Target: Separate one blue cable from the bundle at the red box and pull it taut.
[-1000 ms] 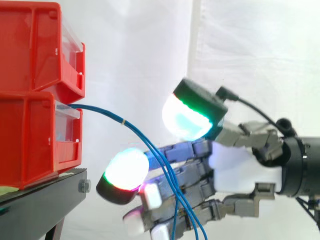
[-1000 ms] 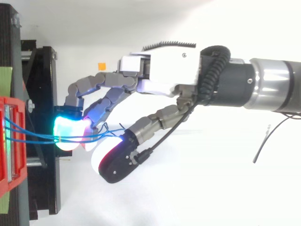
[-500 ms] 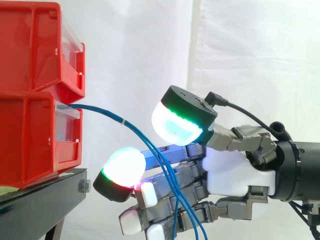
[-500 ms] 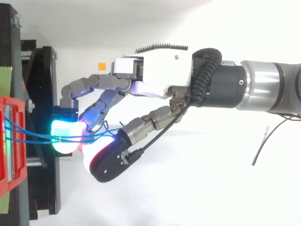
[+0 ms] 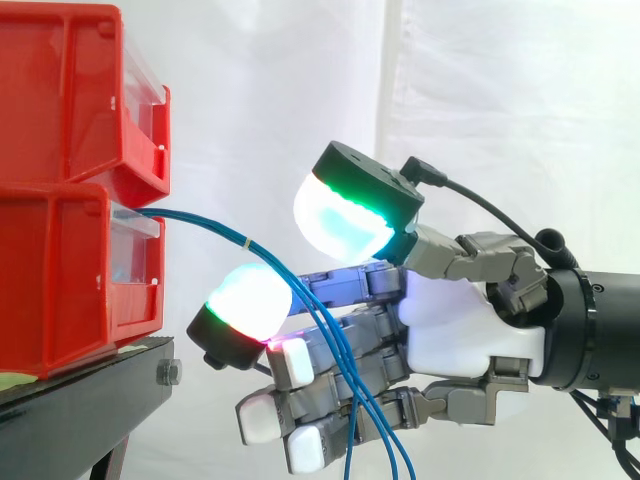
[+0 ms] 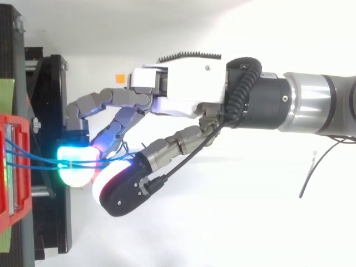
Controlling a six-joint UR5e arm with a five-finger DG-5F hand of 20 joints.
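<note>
Fingers: the fingers (image 5: 245, 305) are standing spread and loosely bent, pinching nothing, with their glowing tips pointing left.
Thumb: the broad cyan-green thumb pad (image 5: 345, 222) is hovering above the thin blue cables (image 5: 200, 223), apart from the white-green finger pad below them.
Hand: the white-palmed robot hand (image 5: 460, 320) is reaching in level from the right.
Cables: they are coming out of the front of the lower red plastic bin (image 5: 60, 290) and meeting at a small pale band (image 5: 247, 243). From there they are fanning downward across the fingers in a curve, not straight. Cannot tell whether any strand is touching a finger.
Bins: the lower bin is sitting on the black metal stand (image 5: 80, 410), and the upper red plastic bin (image 5: 60, 90) is resting on top of it.
Arm: the silver-and-black robot arm (image 6: 317, 103) is entering from the right edge in the top view.
Backdrop: the white curtain (image 5: 500, 100) is hanging behind everything.
</note>
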